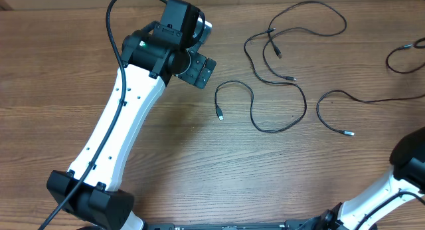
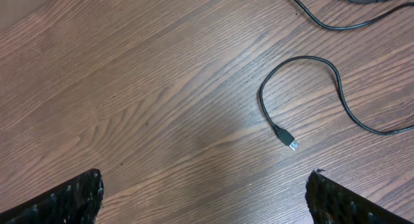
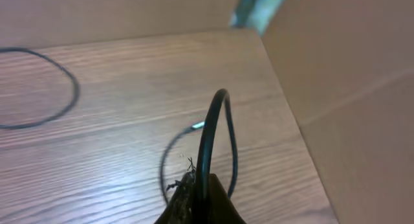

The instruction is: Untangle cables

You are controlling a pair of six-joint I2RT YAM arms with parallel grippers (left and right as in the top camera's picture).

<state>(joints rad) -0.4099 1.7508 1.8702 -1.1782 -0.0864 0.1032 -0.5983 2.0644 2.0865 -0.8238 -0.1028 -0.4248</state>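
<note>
Your left gripper (image 2: 206, 185) hangs above the surface (image 2: 129, 88) with its fingers (image 2: 71, 198) spread wide and nothing between them. The cables (image 1: 276, 52) lie on the robot's right of it, in the far middle of the surface, and they cross each other in a loose tangle. One free end comes out of this tangle toward the left arm and finishes in a small plug (image 2: 288, 140).

In the left wrist view the plug is beyond the fingertips and close to the right finger's side, not centred between the two. Its length runs on a diagonal to the line from finger to finger. The left arm is clearly the nearer one. I judge you must shift toward that side and turn the wrist a little before going down.

Your right gripper (image 3: 200, 195) is pressed together. It pinches a black cable (image 3: 213, 120) that arches up from it near the surface's right edge.
</note>
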